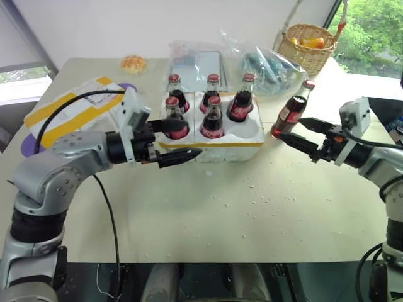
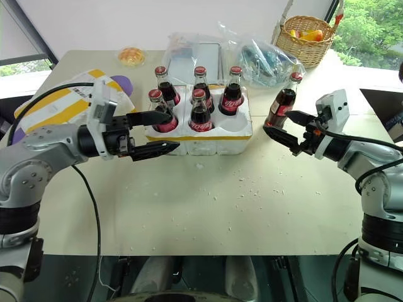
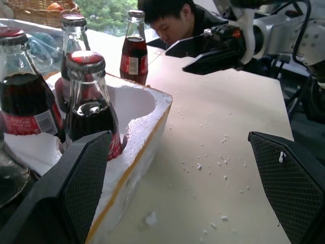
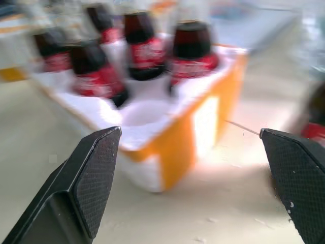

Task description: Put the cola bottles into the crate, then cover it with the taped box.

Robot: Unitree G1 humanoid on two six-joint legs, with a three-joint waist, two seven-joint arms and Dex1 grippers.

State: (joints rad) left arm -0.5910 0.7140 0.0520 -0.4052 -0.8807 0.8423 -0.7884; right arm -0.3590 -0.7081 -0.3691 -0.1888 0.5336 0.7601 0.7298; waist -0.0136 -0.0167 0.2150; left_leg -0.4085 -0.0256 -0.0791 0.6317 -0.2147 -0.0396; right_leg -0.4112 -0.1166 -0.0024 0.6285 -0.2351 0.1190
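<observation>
Five cola bottles [image 1: 213,119] are standing in the crate [image 1: 242,146], leaving its front right well bare, while a sixth bottle [image 1: 291,111] is standing on the table [image 1: 252,214] just to the right of the crate. Left of the crate, the taped box [image 1: 69,110] is lying behind the left gripper [image 1: 178,140], whose jaws are gaping wide at the crate's front left corner, perhaps touching it. Just in front of the sixth bottle on the right, the right gripper [image 1: 294,131] is hanging released and grasping nothing.
</observation>
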